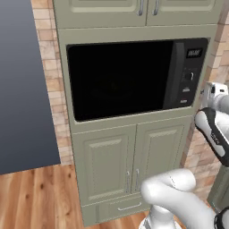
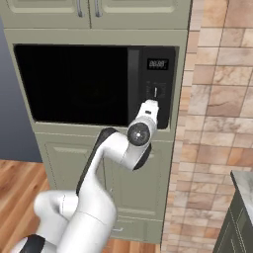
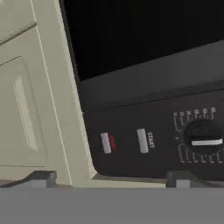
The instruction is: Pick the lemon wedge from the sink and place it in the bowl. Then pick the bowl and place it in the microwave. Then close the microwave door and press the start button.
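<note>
End effector (image 3: 109, 177) first: in the hand view you see its two tips spread wide, holding nothing, aimed at the microwave's control panel, where the START button (image 3: 141, 140) sits between a red-lettered button (image 3: 105, 142) and a dial (image 3: 202, 136). That button is small, rigid and flat; I judge you should press it with one tip, not pinch it. From the left base view, the microwave door (image 1: 118, 80) looks shut. From the right base view, your hand (image 2: 147, 114) is at the panel.
</note>
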Robot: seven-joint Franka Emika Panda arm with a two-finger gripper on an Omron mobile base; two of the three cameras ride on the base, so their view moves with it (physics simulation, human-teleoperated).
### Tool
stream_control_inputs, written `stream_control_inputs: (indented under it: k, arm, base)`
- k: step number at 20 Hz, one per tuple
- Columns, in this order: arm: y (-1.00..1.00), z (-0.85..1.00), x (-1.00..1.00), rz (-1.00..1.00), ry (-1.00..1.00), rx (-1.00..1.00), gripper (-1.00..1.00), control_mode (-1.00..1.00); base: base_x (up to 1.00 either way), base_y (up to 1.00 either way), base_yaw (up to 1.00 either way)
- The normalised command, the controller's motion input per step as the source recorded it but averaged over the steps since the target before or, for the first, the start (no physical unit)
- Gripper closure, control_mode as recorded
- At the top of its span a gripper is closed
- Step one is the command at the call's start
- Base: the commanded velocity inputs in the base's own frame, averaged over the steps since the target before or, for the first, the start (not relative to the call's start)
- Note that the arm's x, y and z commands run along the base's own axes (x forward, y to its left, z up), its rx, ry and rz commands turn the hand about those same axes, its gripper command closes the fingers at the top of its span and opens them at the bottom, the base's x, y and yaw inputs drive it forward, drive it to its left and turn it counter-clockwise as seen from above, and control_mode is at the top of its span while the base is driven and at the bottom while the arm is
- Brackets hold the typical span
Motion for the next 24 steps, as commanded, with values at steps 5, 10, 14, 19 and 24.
stream_control_inputs:
  k: [5,10,14,19,24]
  arm:
    - [0.01,-0.08,0.24,0.39,0.04,-0.04,-1.0,-1.0]
    - [-0.02,0.05,0.39,0.1,0.0,0.0,-1.0,-1.0]
    - [-0.04,0.13,0.59,0.0,0.0,0.0,-1.0,-1.0]
    - [0.19,-0.02,0.58,0.0,-0.01,0.0,1.0,-1.0]
    - [0.0,-0.18,0.39,0.0,-0.02,0.02,1.0,-1.0]
  base:
    - [0.0,0.0,0.0]
    - [0.0,0.0,0.0]
    - [0.0,0.0,0.0]
    - [0.0,0.0,0.0]
    - [0.0,0.0,0.0]
